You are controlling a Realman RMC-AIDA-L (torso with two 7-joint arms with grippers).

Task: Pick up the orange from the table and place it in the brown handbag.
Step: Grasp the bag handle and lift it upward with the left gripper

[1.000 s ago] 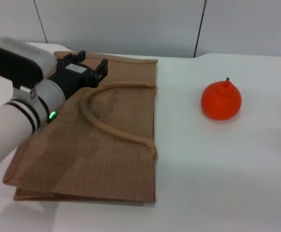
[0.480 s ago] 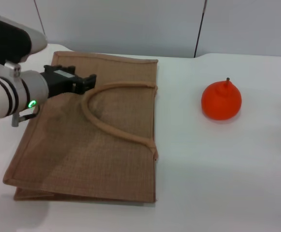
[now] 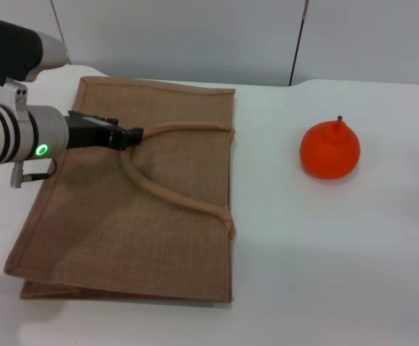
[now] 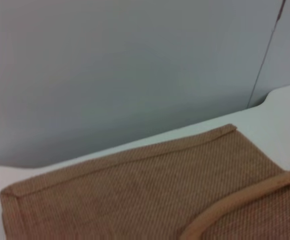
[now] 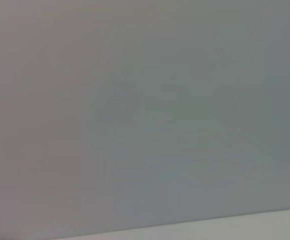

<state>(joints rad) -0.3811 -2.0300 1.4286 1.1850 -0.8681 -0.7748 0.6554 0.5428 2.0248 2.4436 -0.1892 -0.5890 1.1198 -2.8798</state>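
The brown handbag [image 3: 130,194] is lying flat on the table [image 3: 324,259] (left side), the orange [image 3: 329,150] sitting well apart, right.

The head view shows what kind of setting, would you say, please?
Probably a lab or test bench: a bare white table, plain grey wall panels behind, and only a brown handbag and an orange laid out.

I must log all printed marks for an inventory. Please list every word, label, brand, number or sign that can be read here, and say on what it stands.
None: no readable text in any view.
The brown handbag: plain weave, no label.
The orange: no sticker.
The left gripper, at the bag's handle: black, with a pale label too small to read; the arm behind it shows only a green light.
The table: bare white.
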